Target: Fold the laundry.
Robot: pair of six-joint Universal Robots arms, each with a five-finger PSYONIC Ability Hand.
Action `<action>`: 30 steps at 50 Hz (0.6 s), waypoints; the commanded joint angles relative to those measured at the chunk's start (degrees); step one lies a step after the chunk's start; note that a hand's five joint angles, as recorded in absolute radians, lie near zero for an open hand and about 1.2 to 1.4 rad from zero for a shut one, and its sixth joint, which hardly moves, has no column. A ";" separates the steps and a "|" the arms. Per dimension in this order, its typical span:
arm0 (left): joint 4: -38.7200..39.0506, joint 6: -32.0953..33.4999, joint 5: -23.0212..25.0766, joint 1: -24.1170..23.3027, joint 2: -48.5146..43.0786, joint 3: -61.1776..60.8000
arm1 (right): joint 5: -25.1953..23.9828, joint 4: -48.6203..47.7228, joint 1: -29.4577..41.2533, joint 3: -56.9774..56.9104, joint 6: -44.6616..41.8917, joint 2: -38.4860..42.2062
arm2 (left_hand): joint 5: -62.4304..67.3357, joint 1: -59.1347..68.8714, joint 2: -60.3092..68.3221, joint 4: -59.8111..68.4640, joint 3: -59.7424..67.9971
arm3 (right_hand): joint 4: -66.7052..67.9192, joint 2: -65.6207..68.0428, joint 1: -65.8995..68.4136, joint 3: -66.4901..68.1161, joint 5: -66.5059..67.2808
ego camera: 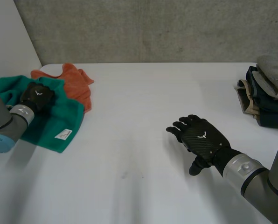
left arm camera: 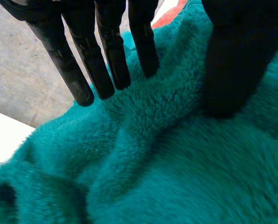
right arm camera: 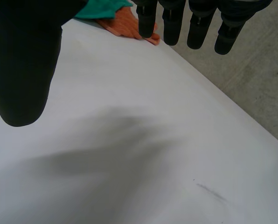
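Note:
A teal fleece towel [ego camera: 50, 123] lies crumpled at the table's far left, with a white label [ego camera: 63, 135] at its near corner. Partly under it, on the far side, lies an orange cloth [ego camera: 76, 81]. My left hand [ego camera: 36, 97] rests on the towel's upper middle. In the left wrist view its fingers [left arm camera: 106, 51] and thumb dig into the towel [left arm camera: 167, 158], and a ridge of fleece bunches between them. My right hand [ego camera: 204, 140] hovers flat over bare table right of centre, fingers straight and spread, holding nothing; its thumb [right arm camera: 22, 60] is wide apart from the fingers.
A pile of folded dark and grey clothes [ego camera: 267, 93] stands at the table's right edge. The white table [ego camera: 139, 102] runs bare between the towel and the pile. Beyond my right hand's fingertips the orange cloth [right arm camera: 125, 23] lies at the table's far edge.

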 commanded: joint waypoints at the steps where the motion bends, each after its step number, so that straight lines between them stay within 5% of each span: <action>1: 0.52 -1.01 0.21 -1.90 -0.31 0.81 | -0.09 -1.31 0.12 -0.19 -0.13 -0.16 | 38.70 36.35 37.63 38.39 37.80 | -2.03 -1.85 -3.06 -2.03 -2.67; 7: 1.04 -3.29 -0.23 -2.87 2.85 0.20 | 0.08 -1.66 -0.14 -0.19 -0.13 -0.16 | 38.71 36.36 37.63 38.39 37.81 | -2.03 -1.85 -3.06 -2.03 -2.67; 13: -0.71 -12.51 -0.32 -5.94 13.73 -6.12 | 0.61 -1.66 -0.66 -0.63 -0.13 -0.16 | 38.71 36.36 37.63 38.39 37.81 | -2.03 -1.85 -3.06 -2.03 -2.67; 22: -0.89 -36.39 -0.32 -23.05 35.09 -16.93 | 1.75 -1.48 -4.70 -2.30 1.18 -3.59 | 38.71 36.36 37.63 38.39 37.81 | -2.03 -1.85 -3.06 -2.03 -2.67; 30: 0.07 -44.25 -2.33 -39.68 27.75 -15.28 | 9.12 -1.48 -7.78 -3.35 4.60 -5.26 | 38.71 36.36 37.63 38.39 37.81 | -2.03 -1.85 -3.06 -2.03 -2.67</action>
